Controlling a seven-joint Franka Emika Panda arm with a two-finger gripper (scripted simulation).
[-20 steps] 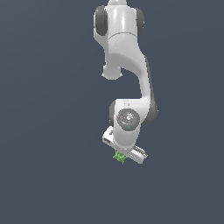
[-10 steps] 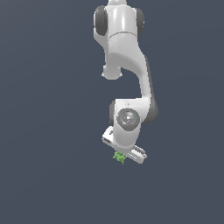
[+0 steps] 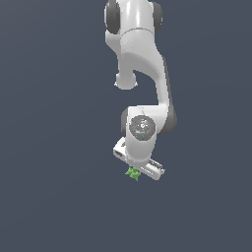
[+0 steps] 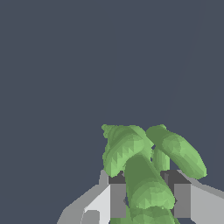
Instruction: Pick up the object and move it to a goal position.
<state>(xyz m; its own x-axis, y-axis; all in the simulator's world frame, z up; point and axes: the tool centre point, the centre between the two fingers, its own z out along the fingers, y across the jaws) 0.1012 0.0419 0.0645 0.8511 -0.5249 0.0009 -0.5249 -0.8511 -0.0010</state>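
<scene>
Pickup looks done from my end: gripper (image 4: pixel 146 199) clamped on green object (image 3: pixel 133 173). Goal marker not visible, transport left.

Exterior far, seemingly overhead; wrist close; share object (image 3: pixel 133 173) (image 4: pixel 144 170).

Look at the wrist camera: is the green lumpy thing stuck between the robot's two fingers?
Yes, the green object sits between the gripper's two dark fingertips, which press it from both sides.
</scene>
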